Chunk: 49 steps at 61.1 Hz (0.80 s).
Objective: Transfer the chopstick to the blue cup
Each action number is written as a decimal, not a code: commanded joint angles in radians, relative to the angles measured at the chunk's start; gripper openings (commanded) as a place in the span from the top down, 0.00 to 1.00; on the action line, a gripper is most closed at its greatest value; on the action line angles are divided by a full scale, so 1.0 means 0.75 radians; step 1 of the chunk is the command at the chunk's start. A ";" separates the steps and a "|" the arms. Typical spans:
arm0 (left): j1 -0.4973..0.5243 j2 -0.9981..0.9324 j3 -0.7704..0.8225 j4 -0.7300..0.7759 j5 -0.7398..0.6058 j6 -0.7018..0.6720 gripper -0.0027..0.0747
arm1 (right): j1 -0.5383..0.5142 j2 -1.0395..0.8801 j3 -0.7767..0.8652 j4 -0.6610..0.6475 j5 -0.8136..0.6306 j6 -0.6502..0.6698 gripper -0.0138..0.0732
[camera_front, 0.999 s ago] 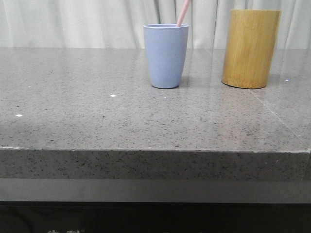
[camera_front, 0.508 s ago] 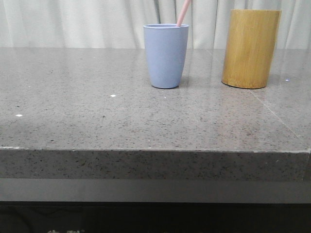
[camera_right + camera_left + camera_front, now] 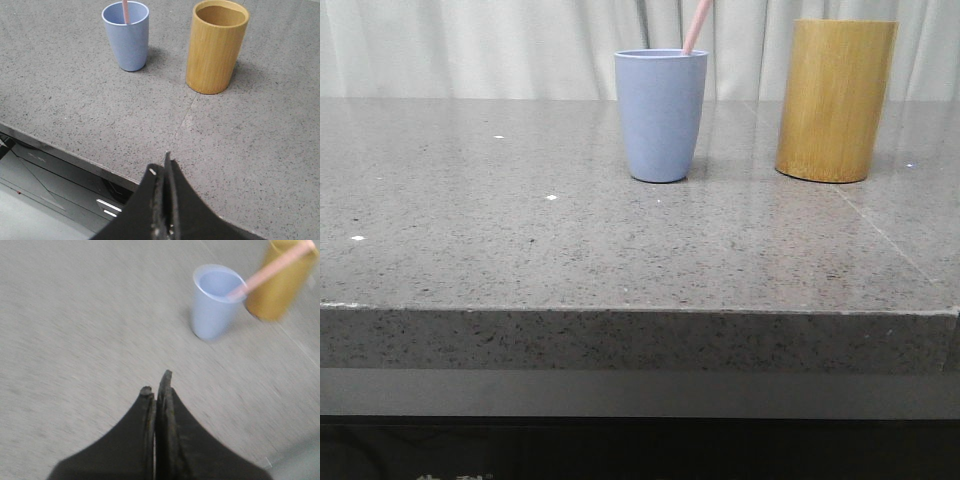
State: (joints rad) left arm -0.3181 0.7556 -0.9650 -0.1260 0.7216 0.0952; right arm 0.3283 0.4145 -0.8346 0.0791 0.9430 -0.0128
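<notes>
Chopstick [image 3: 697, 26] stands leaning inside the blue cup [image 3: 661, 115], beside the bamboo cylinder [image 3: 835, 100] on the bench [image 3: 520, 240]. Left tool [image 3: 156, 385] and right tool [image 3: 166, 162] both clenched, empty.

No legible text, label, brand, number or sign anywhere. Faint pale marks at the lower picture edge, on the dark panel [image 3: 620, 450] below the table [image 3: 520, 250] front, cut off and unreadable.

tabletop [image 3: 520, 250]: speckled grey polished stone | blue cup [image 3: 661, 115]: matte plastic | bamboo cylinder [image 3: 835, 100]: smooth wood grain | chopstick [image 3: 697, 26]: smooth pink
</notes>
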 commanded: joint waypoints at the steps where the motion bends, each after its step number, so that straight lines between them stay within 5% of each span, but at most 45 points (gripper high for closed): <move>1: 0.104 -0.169 0.142 0.001 -0.286 0.004 0.99 | -0.009 0.010 -0.032 -0.009 -0.091 0.000 0.98; 12: 0.256 -0.510 0.545 0.009 -0.588 0.004 0.99 | -0.009 0.010 -0.032 -0.009 -0.091 0.000 0.98; 27: 0.317 -0.842 0.974 -0.062 -0.748 -0.042 0.99 | -0.009 0.010 -0.032 -0.009 -0.091 0.000 0.98; 49: 0.340 -1.046 1.272 0.072 -0.913 -0.254 0.99 | -0.009 0.010 -0.032 -0.009 -0.091 0.000 0.98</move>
State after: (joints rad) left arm -0.0629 -0.0042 -0.0122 -0.0860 0.1786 -0.0664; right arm 0.3283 0.4145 -0.8346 0.0791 0.9430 -0.0128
